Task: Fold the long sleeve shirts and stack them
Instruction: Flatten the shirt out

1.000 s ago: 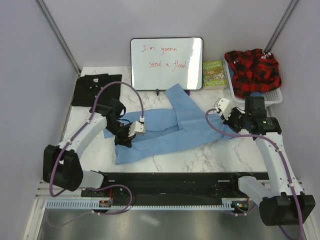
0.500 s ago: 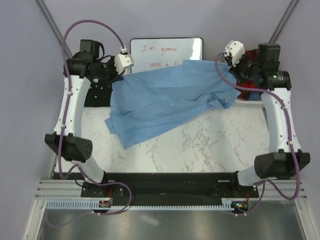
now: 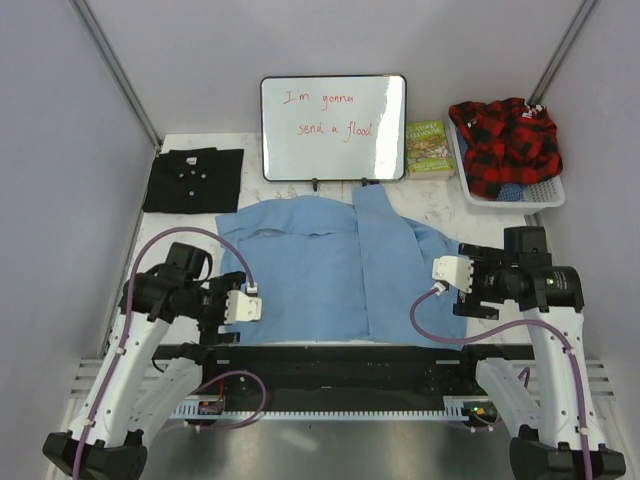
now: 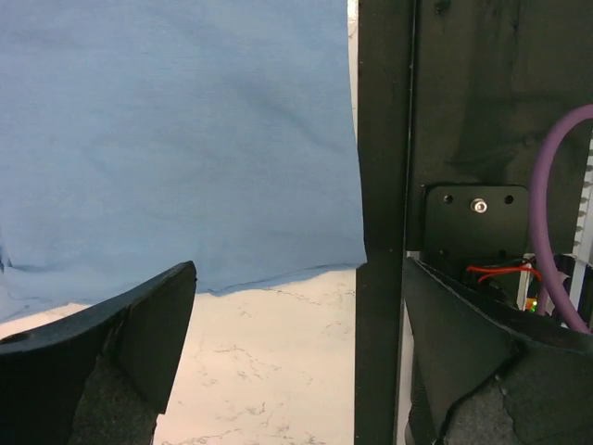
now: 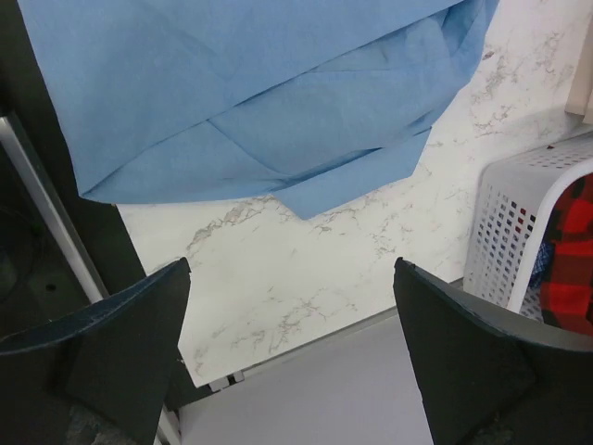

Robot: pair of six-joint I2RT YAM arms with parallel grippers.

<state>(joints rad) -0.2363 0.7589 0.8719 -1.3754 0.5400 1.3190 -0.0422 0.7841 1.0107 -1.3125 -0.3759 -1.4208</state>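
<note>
The light blue long sleeve shirt (image 3: 320, 275) lies spread out flat on the marble table, its hem at the near edge. The black long sleeve shirt (image 3: 195, 180) sits folded at the back left. My left gripper (image 3: 243, 306) hovers over the blue shirt's near left corner, open and empty. In the left wrist view the blue cloth (image 4: 176, 139) lies beyond the left gripper (image 4: 296, 306). My right gripper (image 3: 446, 272) is at the shirt's right edge, open and empty. The right wrist view shows the shirt's folded edge (image 5: 259, 102) ahead of the right gripper (image 5: 292, 315).
A whiteboard (image 3: 333, 127) stands at the back centre with a green book (image 3: 428, 148) beside it. A white basket (image 3: 540, 190) holding red plaid cloth (image 3: 505, 140) stands at the back right, also in the right wrist view as the basket (image 5: 528, 232). A black rail (image 3: 340, 365) runs along the near edge.
Both grippers held the crumpled blue shirt, lifted it high at the back, then brought it down. It now lies spread flat, and both grippers have opened and let go.
</note>
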